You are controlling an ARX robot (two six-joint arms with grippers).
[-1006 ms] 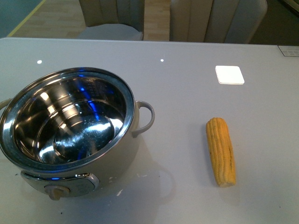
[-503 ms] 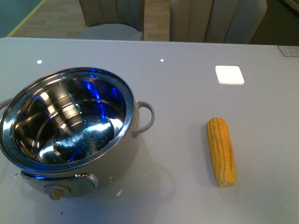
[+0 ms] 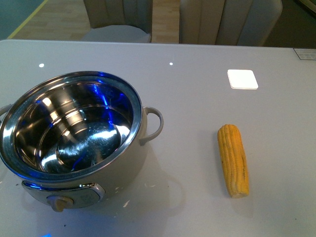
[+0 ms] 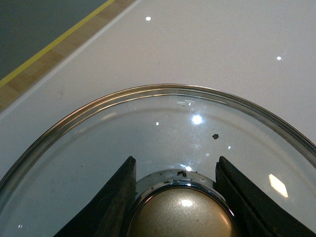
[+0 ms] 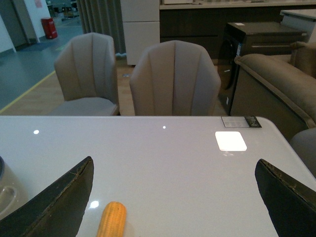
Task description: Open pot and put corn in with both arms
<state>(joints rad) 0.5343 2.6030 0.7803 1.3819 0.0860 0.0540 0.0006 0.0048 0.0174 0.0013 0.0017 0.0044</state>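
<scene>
The pot (image 3: 126, 170) stands uncovered at the lower left of the front view, its steel inside bare and shining with blue glints, one loop handle (image 3: 154, 124) pointing toward the middle of the frame and the beige dial (image 3: 60, 202) at the bottom edge. The corn (image 3: 233, 160) lies on the grey table (image 3: 197, 98) at the lower right, well apart from the pot, its length running up and down the frame. Neither arm shows in this view. In the left wrist view the left gripper (image 4: 176, 159) is closed on the gold knob (image 4: 180, 212) of a glass lid (image 4: 148, 123), one black finger (image 4: 116, 202) pressed to each side; whether the lid rests on the table cannot be told. In the right wrist view the right gripper (image 5: 174, 160) is spread wide above the table, with the corn at the lower left of centre and two chairs (image 5: 175, 79) behind.
</scene>
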